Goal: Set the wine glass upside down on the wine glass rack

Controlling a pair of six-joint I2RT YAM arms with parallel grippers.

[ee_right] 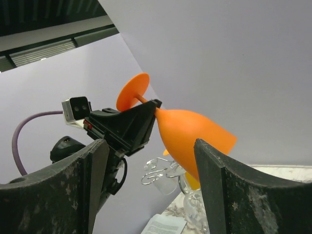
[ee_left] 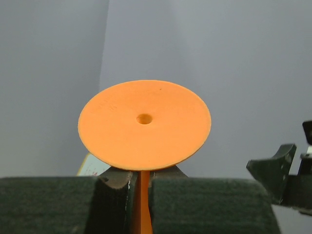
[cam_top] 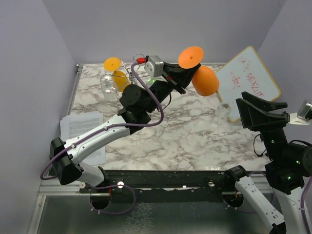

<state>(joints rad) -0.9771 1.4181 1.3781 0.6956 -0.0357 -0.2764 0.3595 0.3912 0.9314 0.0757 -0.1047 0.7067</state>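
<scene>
An orange wine glass (cam_top: 205,80) hangs in the air over the back of the table, tilted, its round foot (cam_top: 190,57) uppermost and its bowl pointing down to the right. My left gripper (cam_top: 187,73) is shut on its stem. In the left wrist view the stem (ee_left: 140,204) runs between the pads under the foot (ee_left: 144,124). My right gripper (cam_top: 251,111) stands open to the right of the glass, apart from it. From the right wrist the bowl (ee_right: 195,136) shows beyond the open fingers (ee_right: 219,185). The wine glass rack (cam_top: 131,73) stands at the back left.
Another orange glass (cam_top: 117,73) and clear glasses (cam_top: 108,87) hang or stand at the rack. A whiteboard (cam_top: 248,80) leans at the back right, with a small clear glass (cam_top: 223,111) in front of it. Printed paper (cam_top: 83,129) lies at the left edge.
</scene>
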